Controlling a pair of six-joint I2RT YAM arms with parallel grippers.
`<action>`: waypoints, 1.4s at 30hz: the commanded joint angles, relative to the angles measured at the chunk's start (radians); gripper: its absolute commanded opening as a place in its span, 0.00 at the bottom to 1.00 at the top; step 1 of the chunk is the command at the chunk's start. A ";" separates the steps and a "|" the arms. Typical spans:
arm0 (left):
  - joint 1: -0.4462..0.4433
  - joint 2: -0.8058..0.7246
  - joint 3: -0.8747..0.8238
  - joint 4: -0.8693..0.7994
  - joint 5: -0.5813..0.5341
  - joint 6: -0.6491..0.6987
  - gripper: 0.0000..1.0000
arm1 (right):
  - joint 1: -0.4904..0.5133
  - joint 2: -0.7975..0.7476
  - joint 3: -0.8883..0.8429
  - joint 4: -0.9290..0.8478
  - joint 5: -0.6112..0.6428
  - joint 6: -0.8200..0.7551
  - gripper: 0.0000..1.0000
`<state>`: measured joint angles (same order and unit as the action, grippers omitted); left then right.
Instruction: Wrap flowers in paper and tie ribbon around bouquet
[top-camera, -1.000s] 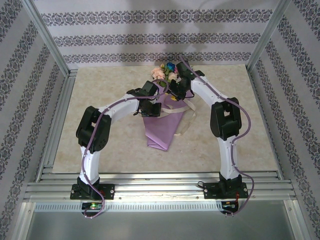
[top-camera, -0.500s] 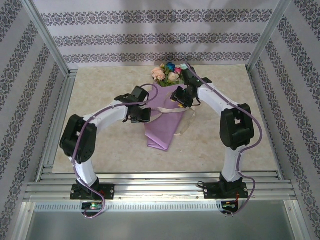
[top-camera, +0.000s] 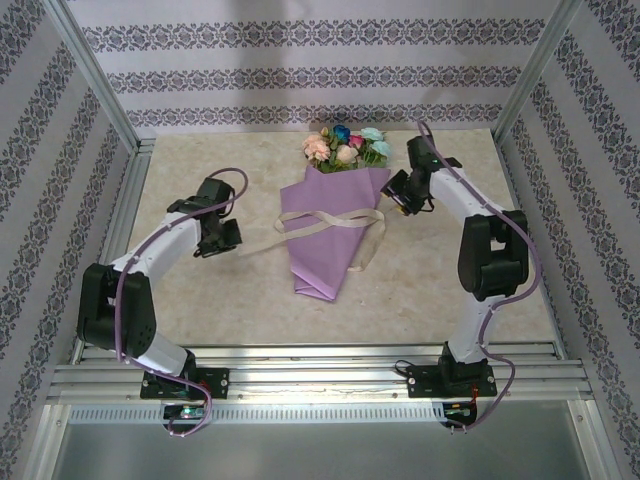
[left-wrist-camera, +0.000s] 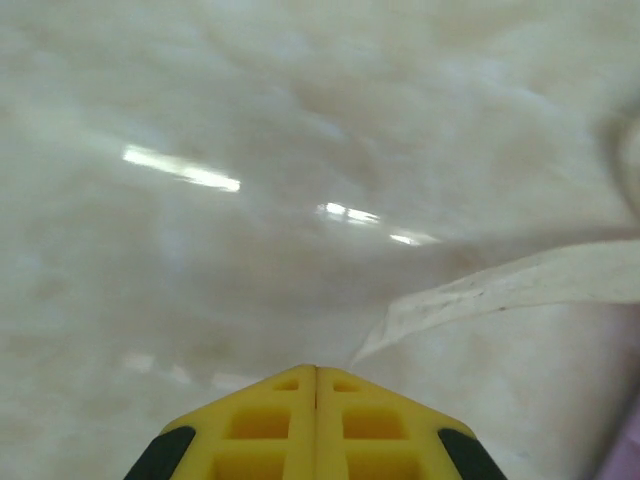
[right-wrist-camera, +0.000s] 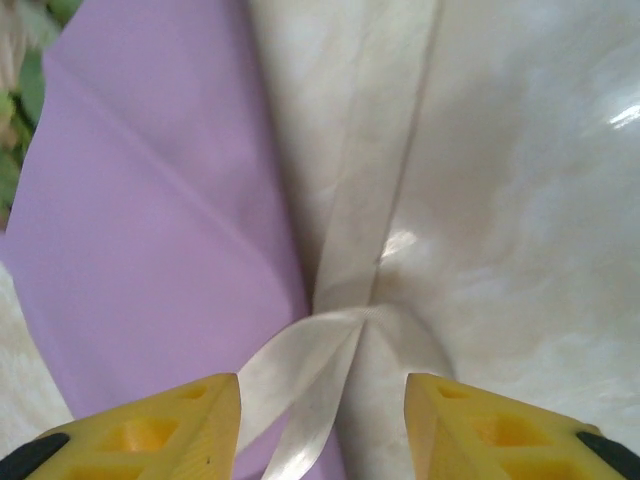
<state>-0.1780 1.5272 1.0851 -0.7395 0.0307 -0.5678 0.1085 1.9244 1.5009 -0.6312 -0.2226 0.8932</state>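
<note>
I judge we're tying: the bouquet (top-camera: 325, 262) lies wrapped mid-frame, ribbon (top-camera: 318, 222) looped loosely across. My left gripper (left-wrist-camera: 316, 378) is pinched on one ribbon tail, and the right gripper (right-wrist-camera: 322, 400) has its jaws apart over the ribbon. Next, grab both tails.

Lilac bouquet (top-camera: 333, 225) flat, ribbon (top-camera: 318, 222) draped across

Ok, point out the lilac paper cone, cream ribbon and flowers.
Lilac paper cone (top-camera: 322, 262): top view, bare lower half.
Cream floppy ribbon (left-wrist-camera: 520, 285): left wrist view, tail end.
Pink, peach and blue artificial flowers (top-camera: 345, 147): top view, middle of the blooms.
</note>
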 joint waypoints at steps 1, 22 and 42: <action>0.008 -0.017 0.031 -0.137 -0.119 -0.092 0.00 | -0.020 0.054 0.025 -0.009 0.057 0.050 0.50; -0.138 0.190 0.001 0.337 0.254 -1.232 0.70 | 0.018 0.267 0.146 -0.013 0.034 0.483 0.52; -0.146 0.381 0.047 0.475 0.172 -1.391 0.33 | 0.066 0.538 0.529 -0.334 0.104 0.643 0.41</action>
<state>-0.3332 1.8568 1.1423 -0.4458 0.2661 -1.9396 0.1448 2.3550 1.9495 -0.9424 -0.1287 1.5429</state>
